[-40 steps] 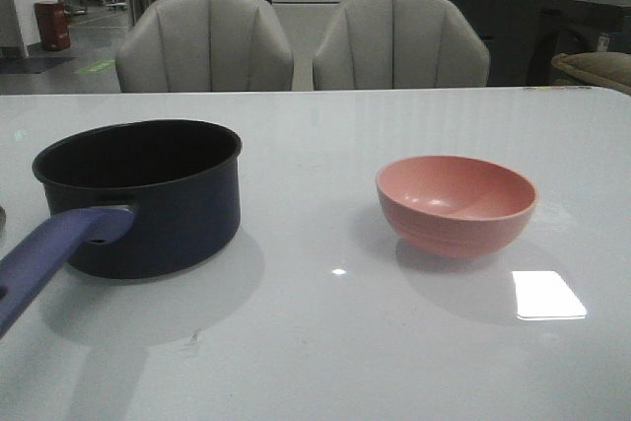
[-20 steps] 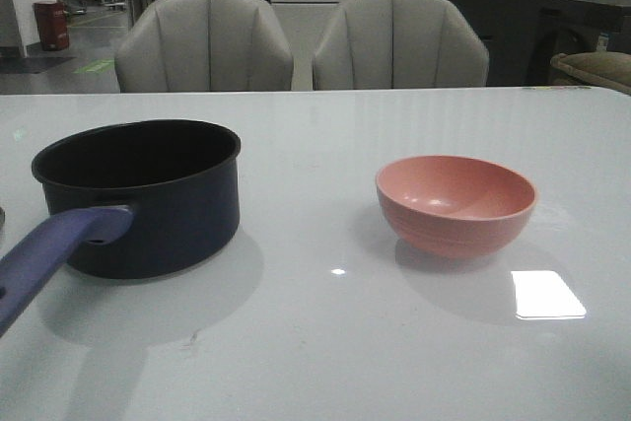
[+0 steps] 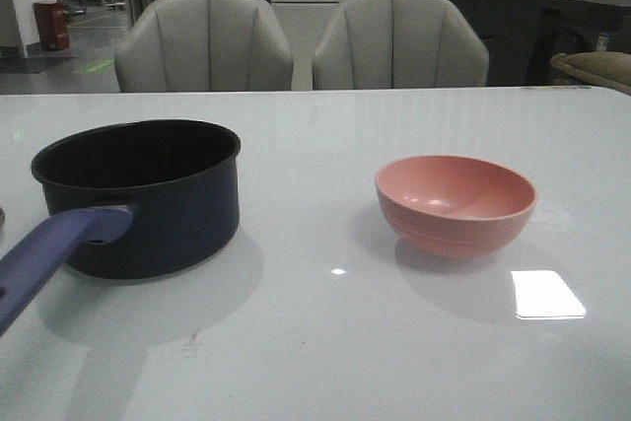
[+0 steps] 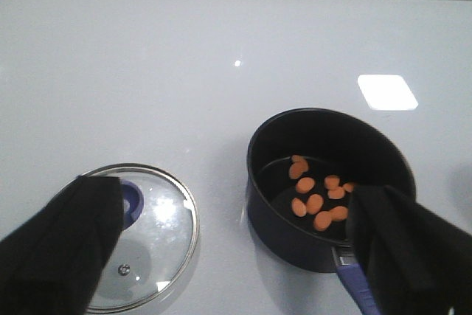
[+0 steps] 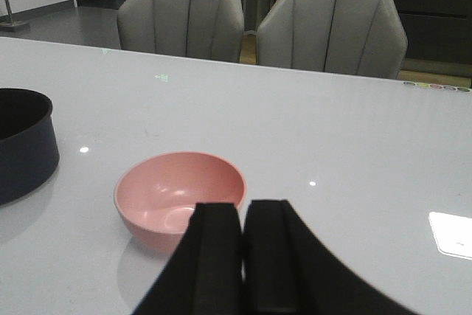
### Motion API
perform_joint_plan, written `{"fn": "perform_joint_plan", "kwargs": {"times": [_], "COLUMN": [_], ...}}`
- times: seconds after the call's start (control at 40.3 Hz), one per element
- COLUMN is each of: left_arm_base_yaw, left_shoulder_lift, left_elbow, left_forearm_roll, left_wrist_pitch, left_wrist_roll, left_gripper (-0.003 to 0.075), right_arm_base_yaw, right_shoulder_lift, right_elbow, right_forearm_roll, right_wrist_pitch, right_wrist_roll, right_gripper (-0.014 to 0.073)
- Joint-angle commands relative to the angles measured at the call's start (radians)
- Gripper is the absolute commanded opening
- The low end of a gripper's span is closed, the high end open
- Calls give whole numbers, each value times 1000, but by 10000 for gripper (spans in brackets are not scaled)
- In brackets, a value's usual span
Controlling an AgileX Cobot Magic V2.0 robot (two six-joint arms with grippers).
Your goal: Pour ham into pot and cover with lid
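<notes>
Left pincer [image 4: 236, 248] hangs wide open over the worktop [image 4: 221, 49], one dark finger [image 4: 59, 241] over the edge of the lid [image 4: 158, 237] and the other finger [image 4: 413, 248] over the near side of the pot [image 4: 328, 182]; it holds nothing. Right pincer [image 5: 242, 256] is drawn up behind the bowl [image 5: 181, 197] with its two fingers nearly closed. Over the last second almost nothing has shifted in the front view: the pot [image 3: 138, 194] has crept very slightly leftward, the bowl [image 3: 455, 204] sits where it did, upright and apparently bare inside, and neither arm shows there. What matters is what the left wrist view shows: the ham [image 4: 317, 197] lies as a scatter of orange chunks on the pot's floor, so I judge the pouring done and the bowl set back down, well apart from the pot. The lid lies flat on the worktop just beside the pot, on the side away from the bowl, knob [image 4: 131, 198] up, not touching the pot as far as I can tell. So the covering step is what remains, and the left arm looks placed for it. The next move would be to centre the open fingers on the knob, close, lift, and set the rim squarely on the pot. The glass could slide on the glossy surface, and the long handle [image 3: 49, 258] points toward the robot, so a low approach might clip it.
</notes>
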Motion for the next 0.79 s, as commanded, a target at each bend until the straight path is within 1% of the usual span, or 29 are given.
{"fn": "perform_joint_plan", "kwargs": {"times": [0.0,0.099,0.149,0.298,0.447,0.522,0.77], "left_arm_base_yaw": [45,135,174,328,464,494,514], "left_shoulder_lift": [117,256,309,510,690,744,883], "left_elbow": [-99,-185,-218,-343,-443,-474,-551], "left_forearm_roll": [7,-31,-64,-295,-527,-571,-556], "left_wrist_pitch": [2,68,100,226,342,367,369], "left_wrist_roll": [-20,-20,7,272,452,491,495], "left_gripper": [659,659,659,659,659,659,659], "right_arm_base_yaw": [2,2,2,2,2,2,2], "right_shoulder_lift": [7,7,7,7,7,7,7], "right_elbow": [-28,-28,-28,-28,-28,-28,-28], "right_forearm_roll": [-2,-2,-2,-2,-2,-2,-2], "right_wrist_pitch": [-75,-75,-75,-75,-75,-75,-75], "right_wrist_roll": [-1,-1,-1,-1,-1,-1,-1], "right_gripper": [159,159,159,159,159,159,159]}}
